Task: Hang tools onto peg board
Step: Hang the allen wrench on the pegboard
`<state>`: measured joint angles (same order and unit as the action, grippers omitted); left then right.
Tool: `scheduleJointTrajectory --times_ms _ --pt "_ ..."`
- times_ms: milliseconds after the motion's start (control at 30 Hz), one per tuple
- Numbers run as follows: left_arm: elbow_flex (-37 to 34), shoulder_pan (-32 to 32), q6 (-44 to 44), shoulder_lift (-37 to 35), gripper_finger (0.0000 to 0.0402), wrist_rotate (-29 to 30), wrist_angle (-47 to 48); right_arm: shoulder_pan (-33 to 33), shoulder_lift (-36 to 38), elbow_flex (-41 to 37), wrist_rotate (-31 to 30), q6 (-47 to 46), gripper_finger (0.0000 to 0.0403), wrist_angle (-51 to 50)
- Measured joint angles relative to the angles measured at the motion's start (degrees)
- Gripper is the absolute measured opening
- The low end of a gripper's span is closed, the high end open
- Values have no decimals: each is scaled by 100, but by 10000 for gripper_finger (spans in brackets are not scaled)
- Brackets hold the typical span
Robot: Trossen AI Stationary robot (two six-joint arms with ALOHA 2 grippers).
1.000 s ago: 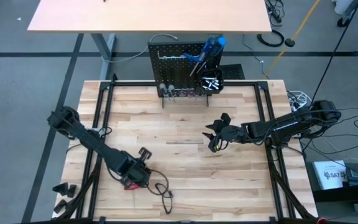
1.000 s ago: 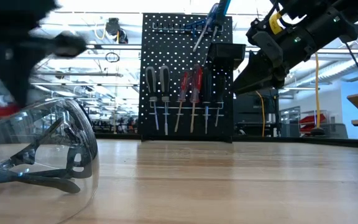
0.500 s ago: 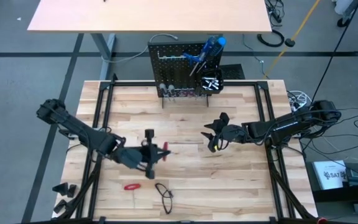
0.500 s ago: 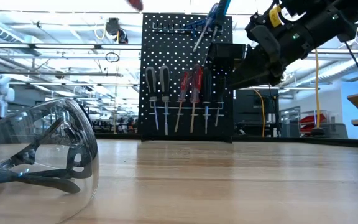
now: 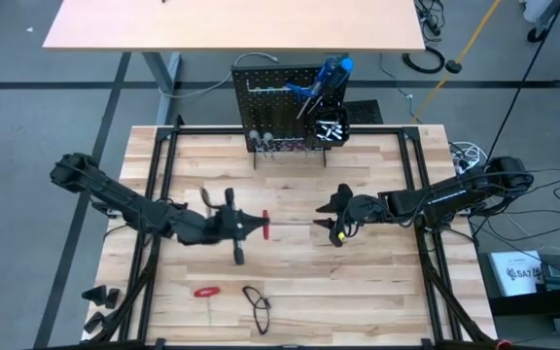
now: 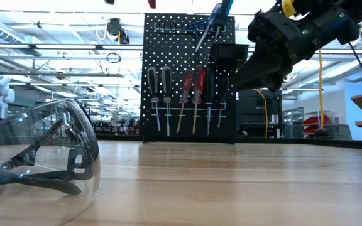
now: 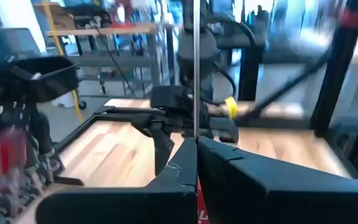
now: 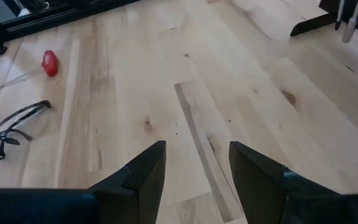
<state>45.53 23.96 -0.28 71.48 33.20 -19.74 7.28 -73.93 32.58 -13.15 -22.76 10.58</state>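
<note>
My left gripper [image 5: 245, 227] sits just left of centre in the high view, fingers pressed together on a red-handled screwdriver [image 5: 263, 225] whose thin shaft [image 7: 195, 68] points toward my right gripper [image 5: 336, 215]. That one hangs right of centre with its fingers [image 8: 143, 174] spread apart and nothing between them. The peg board [image 5: 275, 92] stands at the upper middle, along the table's [image 5: 377, 282] far edge, with screwdrivers [image 6: 191, 88] hanging on it. Another red screwdriver [image 5: 206, 291] and safety glasses [image 5: 258, 301] lie on the table at the lower middle.
</note>
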Motion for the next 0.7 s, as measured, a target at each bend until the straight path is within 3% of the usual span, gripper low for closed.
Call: scheduleJointTrajectory --times_ms 67,167,300,367,467,567,633,700 --pt "-739 -1 -268 -288 2 -139 -1113 -1 -1 -1 -5 3 171 75" --pt "-1955 -24 -1103 -491 2 -546 -3637 11 0 -2 -15 109 170 529" --pt "-3270 -223 -2536 -223 1 -267 -6192 140 -146 -2 7 337 171 1829" --pt "-3611 -328 -2796 -48 1 -176 -7057 243 -341 -2 138 604 171 2783" --pt "-3750 -546 -1932 -36 1 -348 -6991 386 -773 7 271 1011 171 4270" --pt "-3740 -655 -423 -51 1 -1325 -6872 458 -1295 190 363 1883 171 5453" --pt "-3710 -718 145 -45 1 -1891 -6665 503 -1508 471 702 3374 171 5650" --pt "-3706 -810 36 -45 1 -1976 -6645 636 -1734 919 881 5091 171 5574"
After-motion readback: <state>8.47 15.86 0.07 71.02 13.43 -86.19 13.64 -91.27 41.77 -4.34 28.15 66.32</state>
